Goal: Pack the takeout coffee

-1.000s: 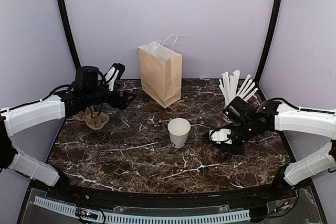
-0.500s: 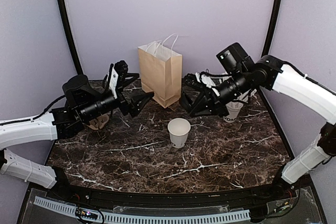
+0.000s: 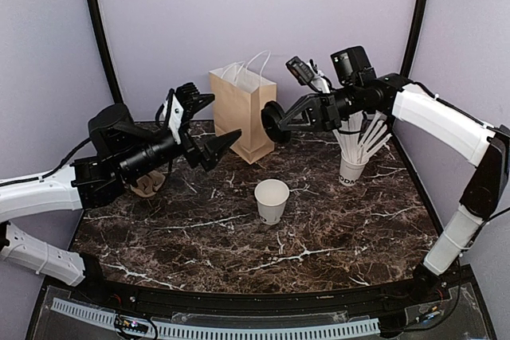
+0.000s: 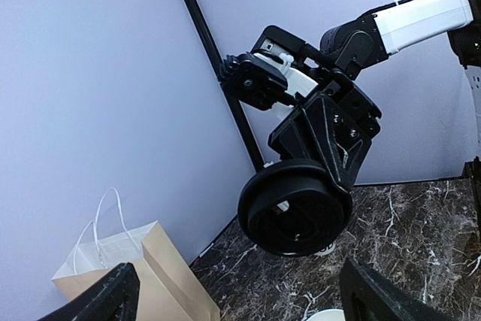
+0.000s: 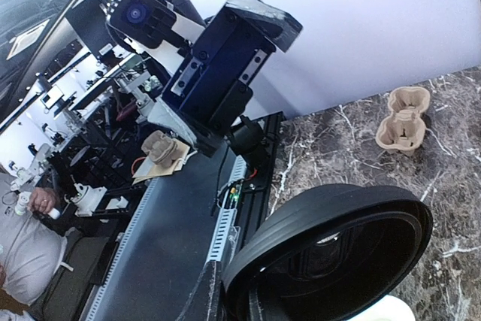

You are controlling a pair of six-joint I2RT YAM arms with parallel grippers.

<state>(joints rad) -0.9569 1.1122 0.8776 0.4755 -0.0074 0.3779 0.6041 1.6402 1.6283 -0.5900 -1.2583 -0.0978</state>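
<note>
Top external view sets the open paper cup (image 3: 272, 200) upright at mid-worktop (image 3: 199, 236), in front of the paper bag (image 3: 243, 113). Its black lid (image 3: 275, 123) is aloft beside the bag, pinched by the right gripper (image 3: 288, 117), jaws nearly closed. The left gripper (image 3: 209, 121) faces it, jaws wide and empty. The cup looks light and crushable, so grip its wall gently. Both wrist views show the lid's hollow underside; the right wrist view shows the cup carrier (image 5: 404, 118) unobstructed.

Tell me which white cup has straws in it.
The right-hand cup, which is full of white straws fanning upward. The centre cup stands open with none.
</note>
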